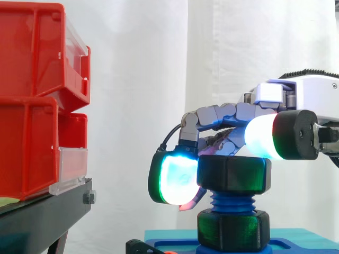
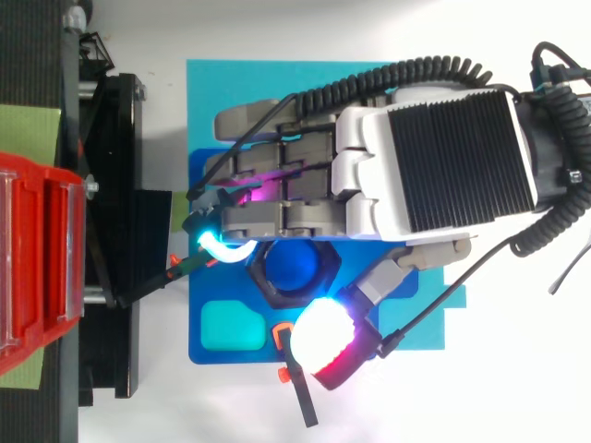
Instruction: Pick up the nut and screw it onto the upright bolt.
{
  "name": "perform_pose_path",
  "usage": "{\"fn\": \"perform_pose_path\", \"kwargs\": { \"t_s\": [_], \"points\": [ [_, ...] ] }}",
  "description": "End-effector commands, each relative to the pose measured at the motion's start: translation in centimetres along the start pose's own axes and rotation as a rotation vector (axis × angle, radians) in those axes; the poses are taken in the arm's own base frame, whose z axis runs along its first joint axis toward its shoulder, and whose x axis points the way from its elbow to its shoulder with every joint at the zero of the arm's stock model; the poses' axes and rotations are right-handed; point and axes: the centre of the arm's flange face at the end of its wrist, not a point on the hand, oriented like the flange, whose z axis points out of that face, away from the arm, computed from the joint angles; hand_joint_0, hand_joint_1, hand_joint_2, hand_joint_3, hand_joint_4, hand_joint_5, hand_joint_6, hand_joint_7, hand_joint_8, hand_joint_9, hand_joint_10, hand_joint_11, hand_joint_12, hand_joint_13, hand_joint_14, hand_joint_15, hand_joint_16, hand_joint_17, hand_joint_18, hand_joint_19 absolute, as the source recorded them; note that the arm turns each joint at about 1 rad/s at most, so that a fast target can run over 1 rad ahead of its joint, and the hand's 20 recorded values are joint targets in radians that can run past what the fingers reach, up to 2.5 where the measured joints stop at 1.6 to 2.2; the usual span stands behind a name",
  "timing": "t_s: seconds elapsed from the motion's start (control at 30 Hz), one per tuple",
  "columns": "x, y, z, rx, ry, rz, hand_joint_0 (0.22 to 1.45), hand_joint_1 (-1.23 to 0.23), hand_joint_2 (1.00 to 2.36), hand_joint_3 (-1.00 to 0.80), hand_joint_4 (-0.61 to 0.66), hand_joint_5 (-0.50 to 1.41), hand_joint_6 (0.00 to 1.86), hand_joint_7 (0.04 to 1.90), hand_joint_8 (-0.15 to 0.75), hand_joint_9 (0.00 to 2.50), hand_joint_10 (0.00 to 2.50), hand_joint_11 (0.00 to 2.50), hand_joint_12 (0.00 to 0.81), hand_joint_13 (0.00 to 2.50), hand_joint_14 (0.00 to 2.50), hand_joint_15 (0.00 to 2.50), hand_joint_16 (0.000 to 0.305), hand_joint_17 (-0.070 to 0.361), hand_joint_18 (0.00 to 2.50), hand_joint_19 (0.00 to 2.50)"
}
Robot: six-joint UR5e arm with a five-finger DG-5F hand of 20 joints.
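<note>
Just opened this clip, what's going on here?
The robot's hand is closed round a black hexagonal nut that sits at the top of the upright blue threaded bolt. Several threads are bare between it and a second dark hexagonal piece at the bolt's foot on the blue base plate. So the nut is on the bolt, not yet far down.

No legible txt, nos. or signs; clear front plates (image 1: 71,168) on red bins (image 1: 29,143) show no print.
</note>
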Motion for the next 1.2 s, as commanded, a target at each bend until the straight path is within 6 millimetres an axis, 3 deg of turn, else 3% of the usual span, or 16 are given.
{"fn": "perform_pose_path", "kwargs": {
  "t_s": [0.0,0.57,0.7,0.73,0.93,1.17],
  "points": [
    [-0.1,-0.2,-0.1,0.002,-0.001,0.001,0.52,-0.15,1.0,-0.5,0.2,-0.06,0.5,1.46,0.256,0.75,0.0,0.0,0.23,0.67,0.0,0.0,0.024,0.055,0.43,0.08],
    [-0.7,-2.6,-0.9,0.031,-0.019,-0.005,0.52,-0.17,1.0,-0.5,0.16,-0.06,0.65,1.35,0.272,0.83,0.0,0.0,0.215,0.75,0.0,0.0,0.022,0.05,0.51,0.1],
    [-0.8,-3.2,-1.2,0.033,-0.02,-0.007,0.52,-0.17,1.0,-0.5,0.2,-0.05,0.5,1.44,0.266,0.83,0.0,0.0,0.218,0.73,0.0,0.0,0.022,0.05,0.51,0.11],
    [-0.8,-3.3,-1.3,0.033,-0.02,-0.007,0.52,-0.17,1.0,-0.5,0.22,-0.07,0.5,1.27,0.264,0.82,0.0,0.0,0.219,0.73,0.0,0.0,0.023,0.051,0.51,0.11],
    [-1.1,-3.6,-1.4,0.016,-0.023,-0.008,0.51,-0.17,1.0,-0.5,0.25,-0.1,0.5,0.96,0.246,0.79,0.0,0.0,0.224,0.71,0.0,0.0,0.025,0.055,0.5,0.1],
    [-1.0,-2.4,-0.7,-0.003,-0.038,-0.009,0.5,-0.13,1.0,-0.5,0.2,-0.12,0.5,0.76,0.231,0.76,0.0,0.0,0.227,0.66,0.0,0.0,0.027,0.061,0.47,0.11]
  ]
}}
